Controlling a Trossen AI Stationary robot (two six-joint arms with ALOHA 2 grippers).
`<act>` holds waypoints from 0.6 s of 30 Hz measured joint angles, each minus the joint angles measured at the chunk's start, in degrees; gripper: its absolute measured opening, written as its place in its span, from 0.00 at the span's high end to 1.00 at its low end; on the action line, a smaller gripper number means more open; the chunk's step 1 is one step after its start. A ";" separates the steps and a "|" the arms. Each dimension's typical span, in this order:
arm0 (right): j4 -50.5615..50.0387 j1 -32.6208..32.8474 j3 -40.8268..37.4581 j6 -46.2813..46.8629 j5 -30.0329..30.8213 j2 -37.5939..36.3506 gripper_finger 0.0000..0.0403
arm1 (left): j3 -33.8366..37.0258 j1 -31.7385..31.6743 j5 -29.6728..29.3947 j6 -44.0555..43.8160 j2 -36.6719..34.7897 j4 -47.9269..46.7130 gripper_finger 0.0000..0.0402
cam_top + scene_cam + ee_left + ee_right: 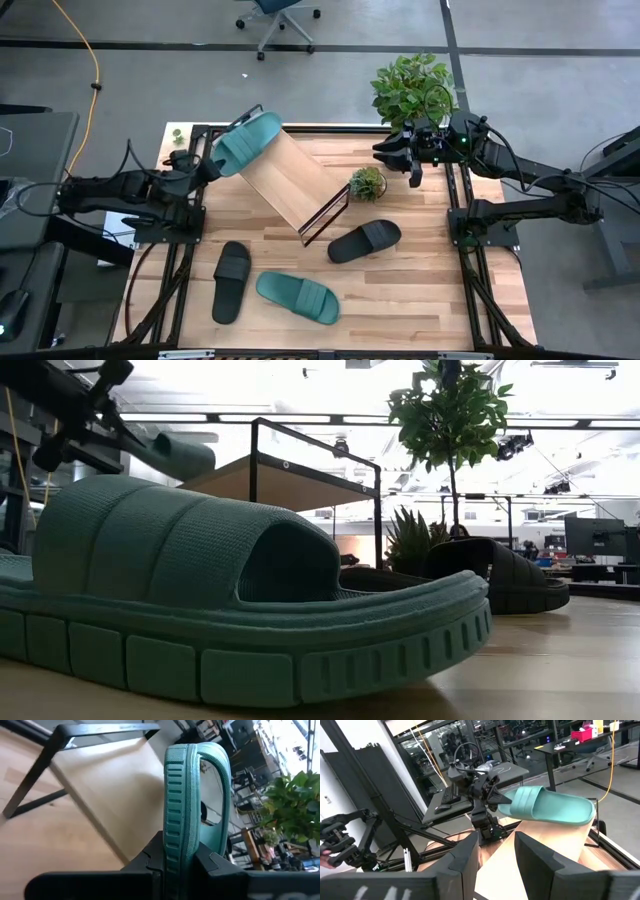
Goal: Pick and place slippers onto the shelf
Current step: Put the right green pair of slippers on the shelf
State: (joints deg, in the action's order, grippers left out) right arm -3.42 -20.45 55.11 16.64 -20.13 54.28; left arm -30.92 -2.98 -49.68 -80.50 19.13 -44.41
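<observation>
My left gripper [207,165] is shut on a teal slipper [250,140] at the far-left end of the level wood shelf [290,180]. The held slipper also shows in the right wrist view [550,806] and the low view [180,455]. A second teal slipper [298,297] lies sole-down near the table's near edge. One black slipper [232,280] lies left of it, and another [365,240] lies right of the shelf's near end. My right gripper [400,155] is open and empty at the far right. My left gripper pinches the teal slipper's sole at its strap end [176,851] between its two fingers, one on the underside and one on the footbed side. The fingers come level from the table's left. The slipper sticks out over the shelf's far-left end; whether it touches the board I cannot tell.
A small potted plant [367,183] stands by the shelf's right side. A large leafy plant [415,88] stands at the far right corner, close to my right gripper. The shelf's black wire frames stand at both its ends. Bare tabletop [440,290] shows at the near right.
</observation>
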 joint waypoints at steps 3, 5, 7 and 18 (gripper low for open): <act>0.04 -0.11 0.00 0.26 -0.01 0.00 0.71 | 0.27 0.00 -0.03 -0.76 -2.01 -1.51 0.94; 0.07 -0.17 0.00 0.70 0.01 0.00 0.71 | 0.27 -0.02 -0.13 -0.80 -2.76 -2.49 0.94; 0.26 -0.20 0.00 1.24 0.01 0.00 0.71 | 0.27 -0.02 -0.20 -0.80 -3.10 -2.89 0.94; 0.25 -0.20 0.00 1.51 0.16 0.00 0.71 | 0.31 -0.02 0.01 -3.46 -3.41 -5.96 0.94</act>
State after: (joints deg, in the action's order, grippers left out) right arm -3.17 -20.64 55.11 18.15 -19.97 54.28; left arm -30.61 -3.01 -49.66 -83.96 15.73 -50.36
